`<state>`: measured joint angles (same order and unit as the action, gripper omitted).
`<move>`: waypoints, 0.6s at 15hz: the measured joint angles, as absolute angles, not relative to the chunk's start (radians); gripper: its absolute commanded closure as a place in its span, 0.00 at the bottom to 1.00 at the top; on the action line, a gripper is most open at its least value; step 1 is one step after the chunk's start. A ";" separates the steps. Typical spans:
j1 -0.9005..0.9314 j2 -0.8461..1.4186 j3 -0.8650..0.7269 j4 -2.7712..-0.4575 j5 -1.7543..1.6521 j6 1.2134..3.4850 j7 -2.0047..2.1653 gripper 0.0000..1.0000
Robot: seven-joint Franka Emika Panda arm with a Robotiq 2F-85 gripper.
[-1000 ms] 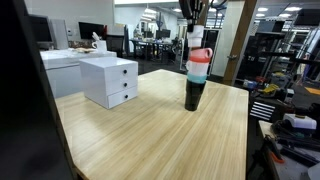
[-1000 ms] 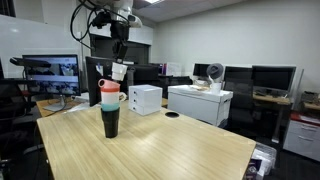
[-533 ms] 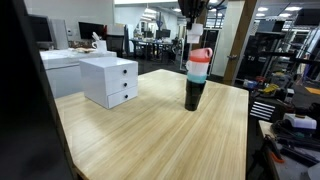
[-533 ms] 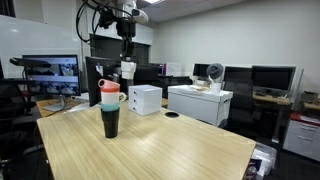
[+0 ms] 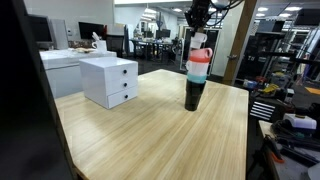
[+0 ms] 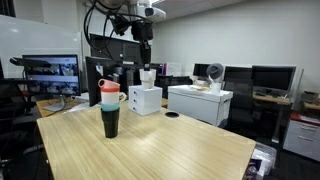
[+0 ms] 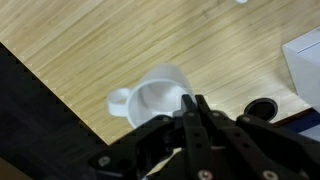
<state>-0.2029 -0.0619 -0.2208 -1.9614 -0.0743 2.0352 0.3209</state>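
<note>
The gripper (image 7: 192,105) is clamped shut on the rim of a white mug (image 7: 152,96), its dark fingers pinching the thin wall on the side opposite the handle. The mug is smooth, round and glossy, with a small loop handle. In an exterior view it hangs in the air (image 6: 148,77) above the far part of the table (image 6: 150,150), right of the stack of cups (image 6: 110,108).

That stack is a black tapered tumbler below teal, red and white pieces. To one side of the mug stands a white boxy drawer unit (image 6: 145,99) with flat matte faces. The table is pale wood with a straight plank grain, and has a round black cable hole (image 7: 258,108).
</note>
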 measured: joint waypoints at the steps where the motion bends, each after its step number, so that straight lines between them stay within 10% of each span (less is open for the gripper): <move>1: -0.211 -0.057 -0.229 -1.973 -0.076 2.063 0.339 0.97; 9: -0.274 0.004 -0.291 -2.065 -0.136 2.217 0.558 0.97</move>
<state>-0.2740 0.0042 -0.2911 -2.0650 -0.1357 2.2170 0.5585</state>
